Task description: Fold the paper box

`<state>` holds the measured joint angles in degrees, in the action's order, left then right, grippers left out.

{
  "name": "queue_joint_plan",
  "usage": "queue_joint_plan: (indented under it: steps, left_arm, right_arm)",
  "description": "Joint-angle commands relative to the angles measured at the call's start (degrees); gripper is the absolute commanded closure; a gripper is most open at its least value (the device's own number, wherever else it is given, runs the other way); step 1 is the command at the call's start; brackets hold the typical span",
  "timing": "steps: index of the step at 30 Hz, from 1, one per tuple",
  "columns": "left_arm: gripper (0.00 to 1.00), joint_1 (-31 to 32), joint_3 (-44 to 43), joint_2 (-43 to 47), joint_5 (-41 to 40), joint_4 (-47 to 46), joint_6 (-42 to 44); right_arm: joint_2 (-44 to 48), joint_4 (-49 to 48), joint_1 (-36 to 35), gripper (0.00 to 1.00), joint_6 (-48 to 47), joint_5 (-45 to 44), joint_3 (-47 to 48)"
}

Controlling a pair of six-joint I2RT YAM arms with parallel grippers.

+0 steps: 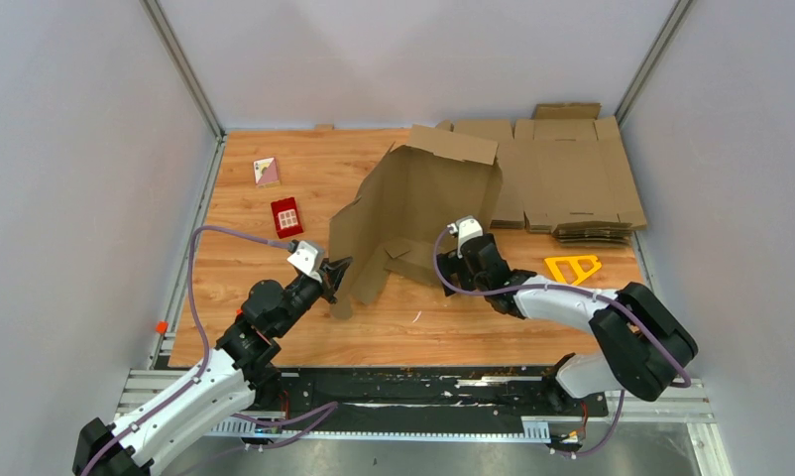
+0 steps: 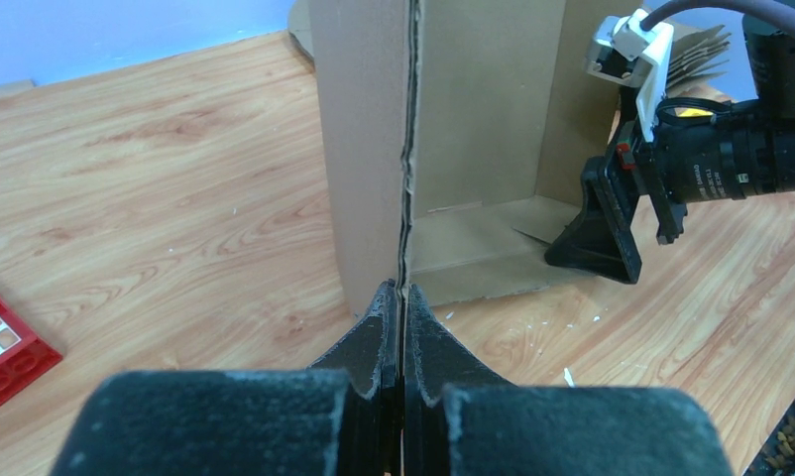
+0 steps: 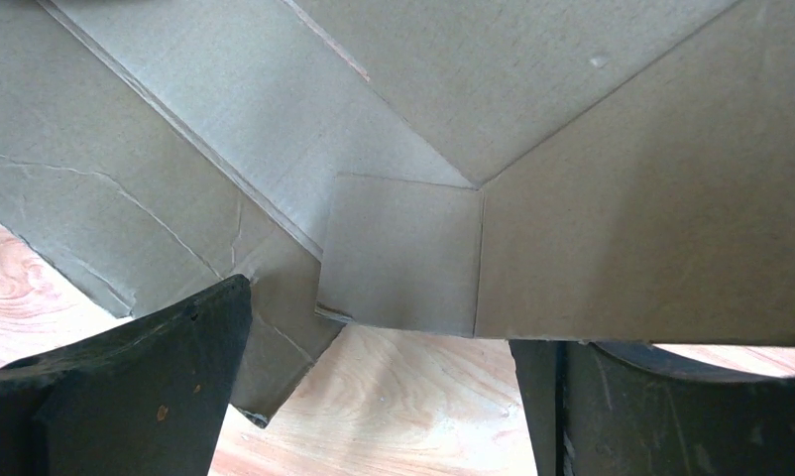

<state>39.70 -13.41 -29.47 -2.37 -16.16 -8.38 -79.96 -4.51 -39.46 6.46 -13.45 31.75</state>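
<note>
Cardboard looks light and easily creased: your left gripper (image 1: pixel 334 282) clamps the paper box (image 1: pixel 423 193) at its near-left edge; right gripper (image 3: pixel 379 397) gapes empty. Grip beside folds.

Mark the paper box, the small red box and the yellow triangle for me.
paper box (image 1: pixel 423 198), top view, middle of its raised panel.
small red box (image 1: pixel 286 216), top view, centre of its top face.
yellow triangle (image 1: pixel 557 266), top view, its left corner.
</note>
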Motion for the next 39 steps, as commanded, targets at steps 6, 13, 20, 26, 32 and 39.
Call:
queue_joint_plan:
  steps: [6, 13, 20, 26, 32, 39]
  left_arm:
    - [1.00, 0.12, 0.57, -0.49, 2.50, -1.94, 0.23]
    - [1.00, 0.16, 1.55, -0.50, 8.74, -6.26, -1.82]
    - [1.00, 0.11, 2.00, -0.60, 12.96, -9.24, -3.78]
    - [1.00, 0.12, 2.14, -0.76, 14.77, -10.23, -4.52]
    - [1.00, 0.16, 2.16, -1.73, 15.52, -11.14, -4.85]
    - [1.00, 0.11, 1.86, -2.69, 16.78, -11.22, -5.05]
  right_arm:
    - [-0.94, 0.58, -1.06, 0.04, -0.84, -1.71, 2.49]
    - [-0.26, -1.55, -1.03, 0.09, -0.17, -0.41, 2.15]
    - [1.88, -3.78, -1.01, 0.17, 1.56, -0.52, 0.77]
    - [4.40, -7.49, 0.01, 0.27, 2.95, 3.03, -1.56]
    - [4.21, -8.96, 1.86, 0.34, 3.63, 8.66, -2.08]
    - [4.66, -10.45, 4.04, 0.20, 5.22, 13.57, -2.96]
